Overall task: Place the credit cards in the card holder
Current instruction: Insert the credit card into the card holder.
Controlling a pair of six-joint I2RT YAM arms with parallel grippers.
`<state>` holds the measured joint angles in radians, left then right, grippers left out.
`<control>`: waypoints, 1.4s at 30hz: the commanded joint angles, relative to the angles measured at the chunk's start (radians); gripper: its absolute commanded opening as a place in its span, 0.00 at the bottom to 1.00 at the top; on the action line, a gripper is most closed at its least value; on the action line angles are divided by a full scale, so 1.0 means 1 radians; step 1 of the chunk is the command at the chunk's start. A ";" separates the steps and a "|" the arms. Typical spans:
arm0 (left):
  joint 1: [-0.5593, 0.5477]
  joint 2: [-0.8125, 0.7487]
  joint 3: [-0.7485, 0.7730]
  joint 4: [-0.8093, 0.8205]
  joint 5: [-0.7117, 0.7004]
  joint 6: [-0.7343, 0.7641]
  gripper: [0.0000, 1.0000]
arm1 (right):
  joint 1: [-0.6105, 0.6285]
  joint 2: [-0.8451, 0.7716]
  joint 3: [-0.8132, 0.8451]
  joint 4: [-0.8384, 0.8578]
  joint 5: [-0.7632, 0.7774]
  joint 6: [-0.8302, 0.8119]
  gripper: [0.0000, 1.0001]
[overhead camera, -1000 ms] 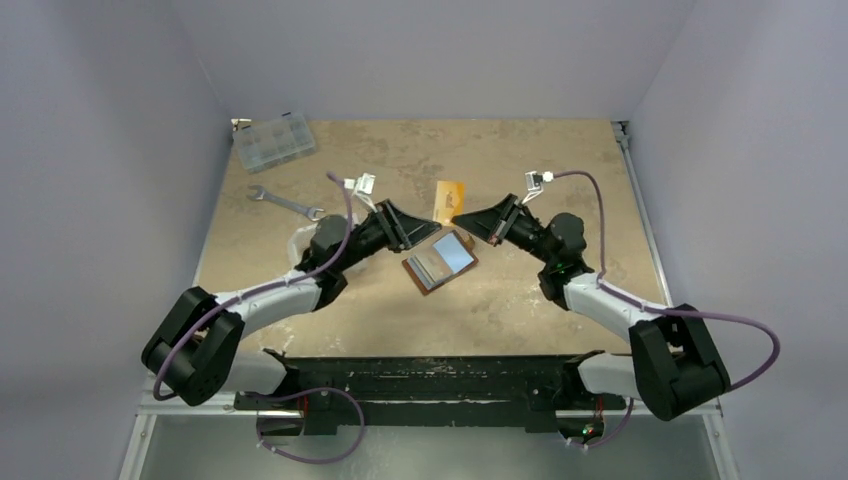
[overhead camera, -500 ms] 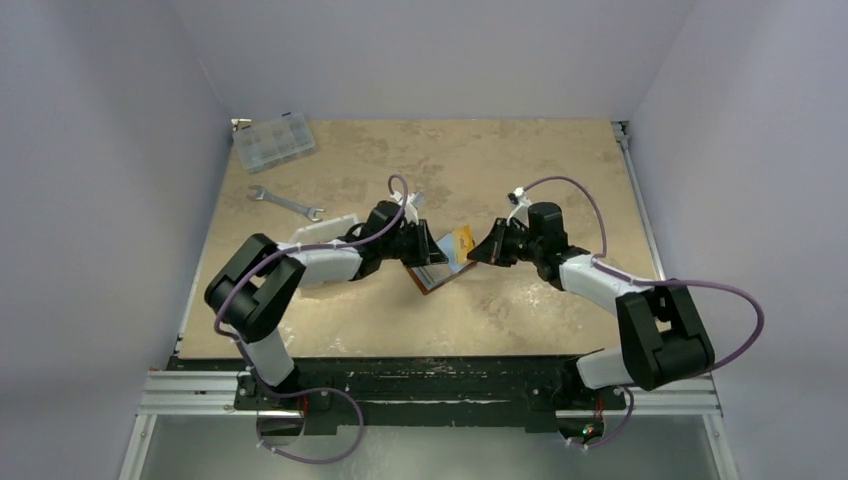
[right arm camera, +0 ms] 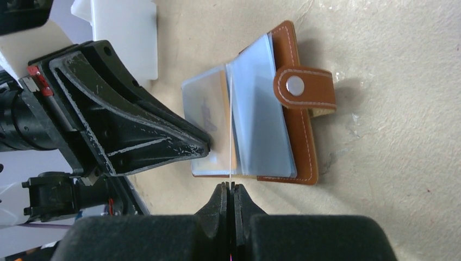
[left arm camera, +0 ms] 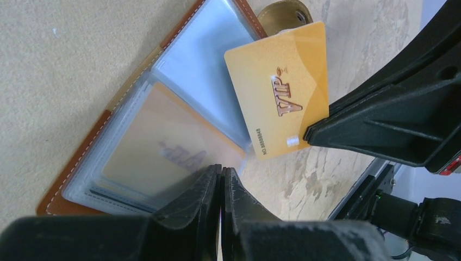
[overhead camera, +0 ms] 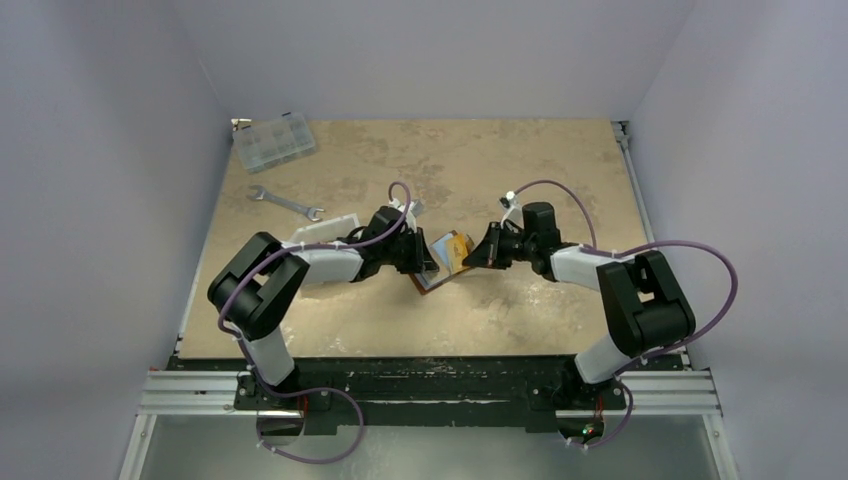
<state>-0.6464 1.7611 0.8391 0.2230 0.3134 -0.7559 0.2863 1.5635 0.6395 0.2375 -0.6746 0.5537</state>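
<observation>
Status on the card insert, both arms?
Left gripper shut on card holder sleeve edge. Right gripper shut on yellow VIP card, over the open holder, not yet in a slot. Nothing blocking seen.

Table (overhead camera: 500, 165), tan mottled top, bearing: one clear compartmented box (overhead camera: 273, 141) at the far left corner, one silver wrench (overhead camera: 285, 203) nearer along the left side, one white tray (overhead camera: 322, 230) beside it, and one brown card holder (right arm camera: 261, 125) lying open near the middle.
</observation>
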 commanded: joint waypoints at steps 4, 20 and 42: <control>0.004 -0.035 -0.046 -0.069 -0.080 0.056 0.05 | -0.007 0.040 0.067 0.069 -0.050 -0.026 0.00; 0.021 -0.060 -0.095 -0.079 -0.105 0.062 0.03 | -0.007 0.167 0.083 0.185 -0.149 0.030 0.00; 0.021 -0.071 -0.114 -0.068 -0.105 0.067 0.03 | 0.013 0.248 0.076 0.242 -0.163 0.077 0.00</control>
<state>-0.6350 1.6928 0.7567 0.2436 0.2569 -0.7368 0.2867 1.8000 0.6949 0.4717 -0.8295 0.6472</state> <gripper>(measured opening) 0.056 0.023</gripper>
